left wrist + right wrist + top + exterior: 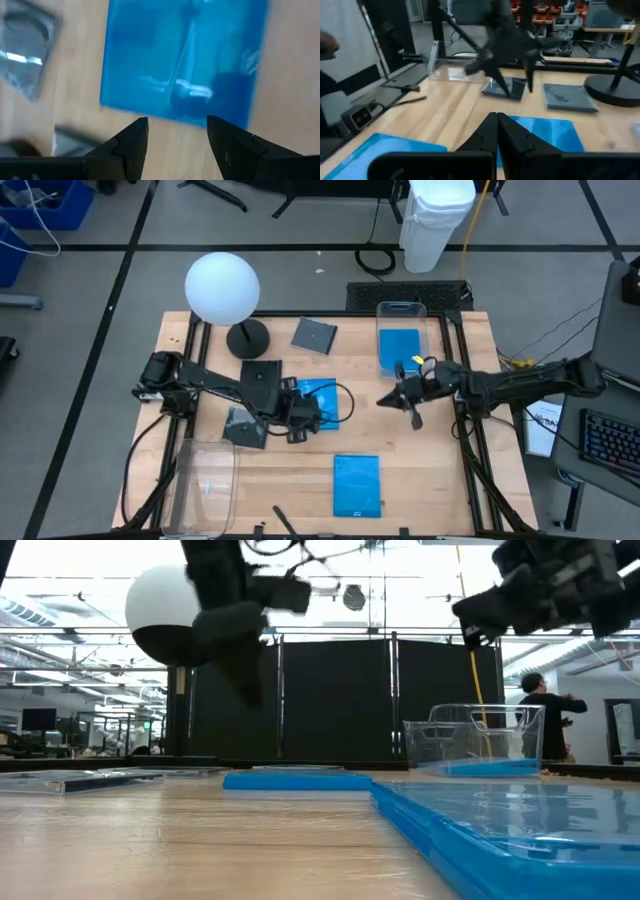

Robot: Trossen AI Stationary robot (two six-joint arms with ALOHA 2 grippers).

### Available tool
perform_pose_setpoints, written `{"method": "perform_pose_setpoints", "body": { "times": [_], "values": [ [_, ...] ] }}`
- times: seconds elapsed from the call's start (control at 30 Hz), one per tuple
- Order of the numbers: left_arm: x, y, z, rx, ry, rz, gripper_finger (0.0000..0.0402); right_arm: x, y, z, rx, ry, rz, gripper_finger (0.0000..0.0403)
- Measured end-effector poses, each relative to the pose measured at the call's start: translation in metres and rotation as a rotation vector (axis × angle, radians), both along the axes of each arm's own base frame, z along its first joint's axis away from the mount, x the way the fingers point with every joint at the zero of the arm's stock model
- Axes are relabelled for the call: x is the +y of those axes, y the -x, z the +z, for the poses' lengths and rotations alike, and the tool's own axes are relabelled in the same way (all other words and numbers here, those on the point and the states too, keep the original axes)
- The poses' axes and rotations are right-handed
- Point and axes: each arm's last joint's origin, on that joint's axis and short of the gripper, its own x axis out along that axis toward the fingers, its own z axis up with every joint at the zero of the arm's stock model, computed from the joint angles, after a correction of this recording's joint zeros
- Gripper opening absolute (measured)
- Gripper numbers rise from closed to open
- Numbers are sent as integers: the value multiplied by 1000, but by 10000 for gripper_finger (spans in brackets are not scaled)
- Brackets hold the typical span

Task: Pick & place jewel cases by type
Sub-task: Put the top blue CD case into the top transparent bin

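Left gripper (177, 131) hovers over the blue jewel case (180, 60) lying mid-table (420, 480), fingers spread to straddle its edge, judged a pre-grasp alignment. Right gripper (411, 406) waits nearby beside the clear bin (402, 311), fingers pressed together, holding nothing.

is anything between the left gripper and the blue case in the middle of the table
Nothing visible. The left gripper hangs open right above the near edge of the blue jewel case, with only bare table between the fingers and the case. The right gripper waits shut, off to the side.
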Motion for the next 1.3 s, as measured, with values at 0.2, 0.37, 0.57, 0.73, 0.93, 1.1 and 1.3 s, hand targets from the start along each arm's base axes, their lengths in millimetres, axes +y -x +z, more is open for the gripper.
{"method": "perform_pose_setpoints", "body": {
  "times": [0.2,0.37,0.57,0.73,0.93,1.1,1.3],
  "values": [
    [32,-4,-27,-109,42,104,207,8,3,-10,33,31,42,0],
    [64,-15,-38,-226,213,166,207,15,3,-11,42,82,0,0],
    [82,-16,-63,-129,305,201,207,20,4,-17,92,155,-80,0],
    [67,-25,-79,-122,433,87,207,23,5,-17,90,162,-83,0],
    [37,-34,-78,-181,613,-72,207,24,5,-16,83,161,-79,0],
    [24,-32,-76,-165,573,-124,207,24,4,-15,68,158,-80,0],
    [14,-14,-27,-136,322,-156,199,24,4,-15,73,145,-83,0]
  ]
}}
